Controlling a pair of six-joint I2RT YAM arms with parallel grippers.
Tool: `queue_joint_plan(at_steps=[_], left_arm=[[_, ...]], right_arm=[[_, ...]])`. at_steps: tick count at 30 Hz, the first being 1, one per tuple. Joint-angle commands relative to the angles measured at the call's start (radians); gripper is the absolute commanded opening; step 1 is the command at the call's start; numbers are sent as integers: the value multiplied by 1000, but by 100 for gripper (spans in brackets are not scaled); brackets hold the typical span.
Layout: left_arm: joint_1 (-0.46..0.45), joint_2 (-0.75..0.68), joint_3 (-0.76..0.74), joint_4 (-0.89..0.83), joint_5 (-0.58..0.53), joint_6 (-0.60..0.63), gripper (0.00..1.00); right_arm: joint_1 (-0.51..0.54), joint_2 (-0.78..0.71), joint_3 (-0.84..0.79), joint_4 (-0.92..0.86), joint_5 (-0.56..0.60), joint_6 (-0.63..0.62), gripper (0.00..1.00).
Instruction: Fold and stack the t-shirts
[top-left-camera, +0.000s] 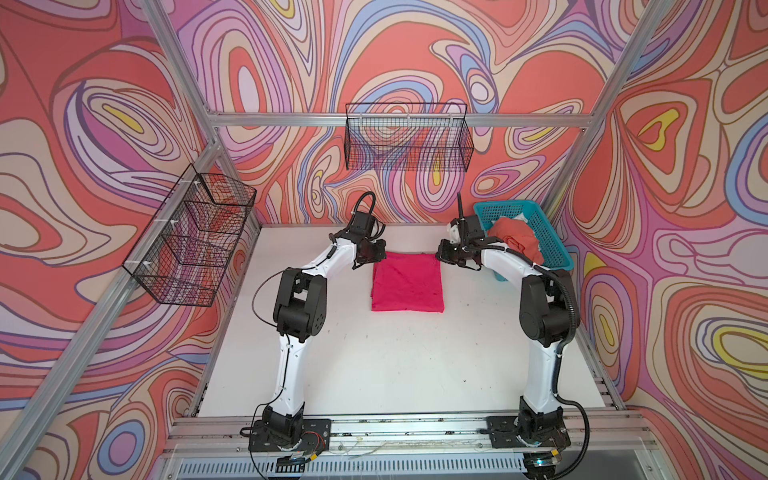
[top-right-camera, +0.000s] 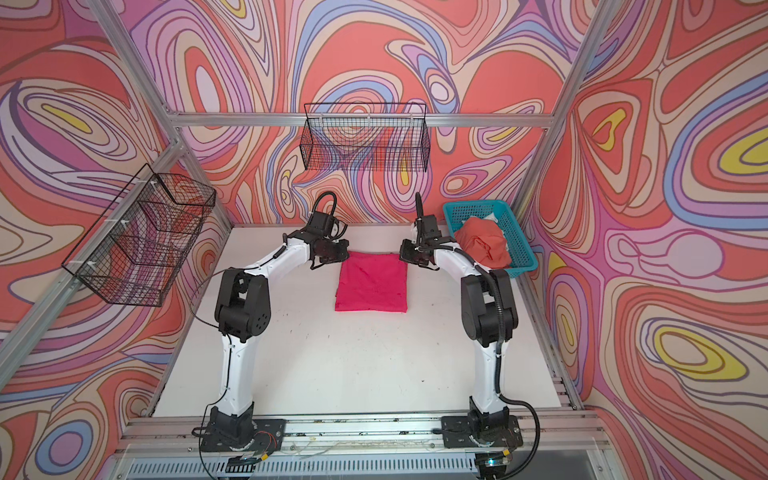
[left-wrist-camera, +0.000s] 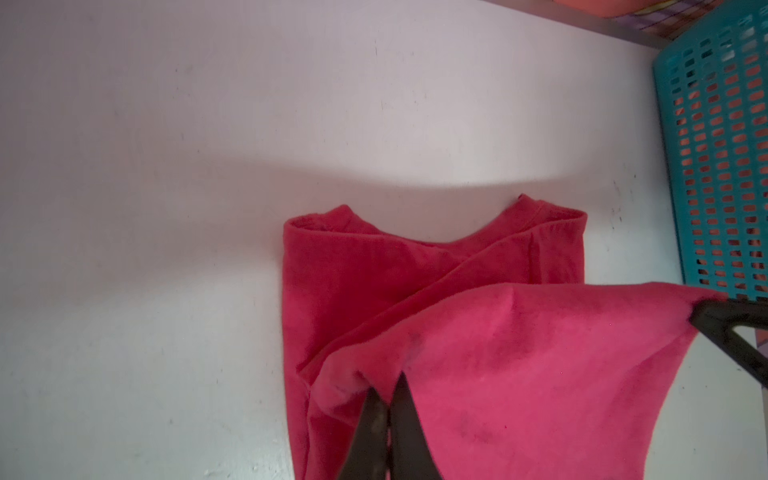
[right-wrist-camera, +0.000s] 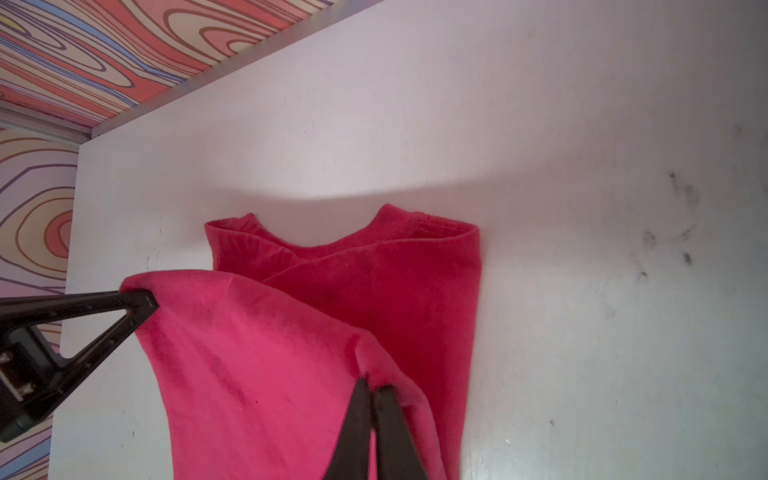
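Observation:
A magenta-pink t-shirt (top-left-camera: 409, 286) (top-right-camera: 372, 289) lies as a folded rectangle in the middle of the white table (top-left-camera: 374, 365). One layer of it (left-wrist-camera: 540, 353) is lifted off the rest, over the collar end (left-wrist-camera: 419, 257). My left gripper (left-wrist-camera: 387, 384) (top-left-camera: 374, 257) is shut on one corner of that layer, and my right gripper (right-wrist-camera: 375, 385) (top-left-camera: 441, 254) is shut on the other corner. The lifted cloth (right-wrist-camera: 257, 365) hangs stretched between them. An orange-coral t-shirt (top-left-camera: 517, 241) (top-right-camera: 484, 247) lies crumpled in the teal basket (top-left-camera: 509, 205) (top-right-camera: 478, 203) at the back right.
The teal basket's lattice wall (left-wrist-camera: 723, 158) stands close to my right arm. A black wire basket (top-left-camera: 409, 139) hangs on the back wall and another (top-left-camera: 191, 243) on the left wall. Aluminium frame rails border the table.

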Motion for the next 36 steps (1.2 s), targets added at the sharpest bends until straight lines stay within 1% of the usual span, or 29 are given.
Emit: queue_joint_plan(at_steps=[1,2,3,4,5,6,7,9,12,13,15,18,21,23,24,26,30,33,36], left_arm=[[6,53,61,19,-21,-19,0],[6,66,72,19,-27,-21,0],[7,79,79,19,-38,-25,13],[8,86,83,17,-50,-30,32],[8,88,84,17,-66,-37,52],[10,86,82,19,-76,-45,63],[11,79,78,15,-89,-52,67],[9,44,51,21,-118,-60,72],[9,-34,-17,42,-167,-65,76],[8,-56,-41,56,-168,-65,76],[-2,-98,-80,79,-137,-70,75],[-32,-119,-97,55,-38,-95,72],[-50,-133,-167,75,37,-163,66],[-60,-129,-228,123,46,-205,61],[-61,-118,-242,129,48,-216,60],[-64,-84,-268,150,48,-234,56],[-65,-36,-287,116,34,-231,53],[-64,-64,-347,85,12,-228,51],[-64,-114,-442,49,3,-216,50]], right_arm=[[-9,34,8,92,35,18,0],[-9,47,12,103,45,18,0],[-9,59,14,115,59,18,6],[-9,70,13,127,70,19,17],[-9,80,15,139,80,22,33],[-9,86,18,148,82,21,45],[-9,85,20,154,82,22,51],[-8,63,13,165,96,26,56],[3,2,-28,179,107,37,57],[9,-17,-43,180,104,42,58],[29,-50,-69,177,94,56,57],[57,-58,-95,143,35,103,53],[90,-80,-161,145,48,130,49],[100,-78,-199,154,49,141,47],[100,-70,-211,164,38,146,47],[102,-41,-226,174,20,147,44],[120,4,-242,181,10,132,42],[139,5,-272,176,6,133,42],[167,-28,-322,176,5,145,42]])
